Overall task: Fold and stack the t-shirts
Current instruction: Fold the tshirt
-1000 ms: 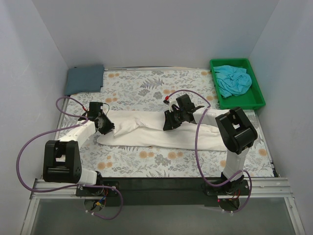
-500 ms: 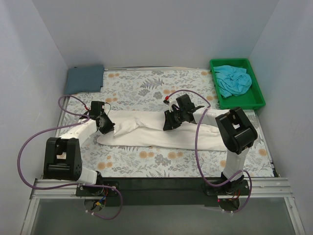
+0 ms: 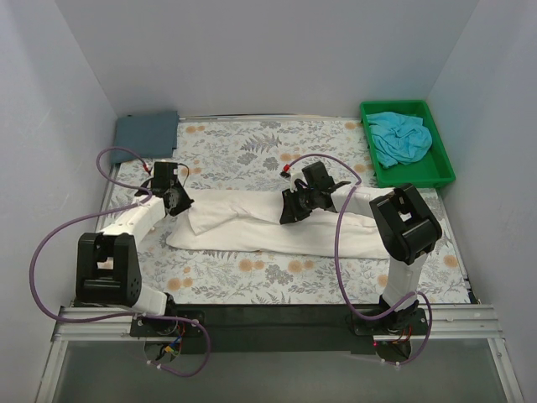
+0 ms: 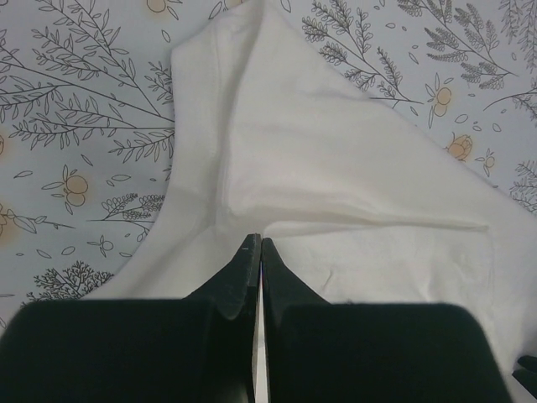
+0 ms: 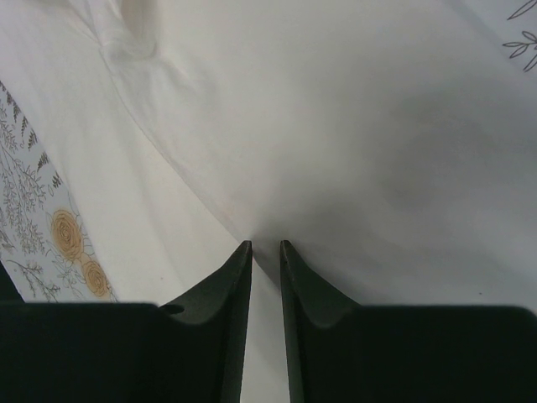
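The cream-white t-shirt (image 3: 268,227) lies folded into a long band across the middle of the floral cover; no print shows. My left gripper (image 3: 179,204) is shut on the shirt's left end, holding the cloth (image 4: 352,193) a little raised. My right gripper (image 3: 289,215) is slightly open, low on the cream-white shirt near its middle (image 5: 265,245). The slate blue-grey t-shirt (image 3: 147,134) lies folded at the back left corner. The turquoise t-shirt (image 3: 401,138) is crumpled in the green bin.
The green bin (image 3: 436,172) stands at the back right. Purple cables loop from both arms, the left one (image 3: 50,243) out over the table's left edge. White walls close in the table on three sides.
My left gripper has moved back and to the left, drawing the shirt's left end along with it. The right arm has not moved.
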Robot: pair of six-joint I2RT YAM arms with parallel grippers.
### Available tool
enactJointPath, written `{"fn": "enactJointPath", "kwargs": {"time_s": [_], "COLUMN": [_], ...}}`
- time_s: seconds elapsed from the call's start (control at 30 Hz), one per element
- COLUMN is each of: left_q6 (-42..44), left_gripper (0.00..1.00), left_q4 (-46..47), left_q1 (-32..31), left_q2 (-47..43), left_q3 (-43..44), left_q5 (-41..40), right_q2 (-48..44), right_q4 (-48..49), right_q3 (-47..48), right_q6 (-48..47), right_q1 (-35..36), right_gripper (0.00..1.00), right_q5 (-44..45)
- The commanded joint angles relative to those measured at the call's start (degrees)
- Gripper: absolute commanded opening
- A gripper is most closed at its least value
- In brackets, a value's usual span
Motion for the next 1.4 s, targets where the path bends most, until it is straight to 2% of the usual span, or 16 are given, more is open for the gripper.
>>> {"fn": "enactJointPath", "kwargs": {"time_s": [0.0,0.07,0.17,0.2,0.3,0.33,0.43,0.53,0.63,0.97,1.37], "left_q6": [2.5,2.5,1.7,1.2,0.5,-0.6,-2.5,-4.0,-6.0,-8.2,-9.4], "left_gripper": [0.01,0.02,0.12,0.23,0.40,0.54,0.66,0.68,0.67,0.52,0.42], "left_q4": [1.3,0.6,-1.2,-2.6,-5.4,-6.1,-8.6,-10.5,-10.3,-7.7,-5.3], "left_q1": [-0.2,-0.2,-0.3,-0.3,-0.5,-0.8,-1.0,-1.0,-1.0,-1.1,-1.0], "left_q2": [1.8,2.5,2.1,1.5,-0.8,-2.9,-7.6,-11.0,-12.5,-9.8,-5.4], "left_q3": [2.4,3.1,3.4,3.5,3.7,3.6,1.7,-1.3,-5.1,-9.5,-8.4], "left_q5": [-0.9,-0.7,-1.2,-1.2,-0.8,-0.4,1.0,3.1,8.4,11.1,12.5], "right_q2": [0.2,0.0,-0.6,-0.8,-2.3,-2.9,-4.4,-4.7,-2.9,7.2,13.5], "right_q4": [-5.4,-5.4,-5.7,-5.8,-7.0,-7.1,-7.6,-8.0,-7.6,-3.7,1.1], "right_q3": [-1.8,-1.8,-1.5,-1.3,0.2,0.7,3.4,6.9,11.3,22.9,22.5], "right_q6": [-1.8,-1.7,-1.8,-1.8,-1.3,-1.0,-0.5,0.8,2.6,13.6,17.9], "right_q1": [0.6,0.6,0.5,0.6,0.6,0.6,0.7,1.5,2.7,6.2,7.1], "right_gripper": [0.24,0.24,0.25,0.25,0.26,0.27,0.31,0.37,0.40,0.41,0.34], "right_q5": [2.9,2.9,2.8,2.7,2.3,1.9,0.7,-1.3,-2.8,-6.1,-7.9]}}
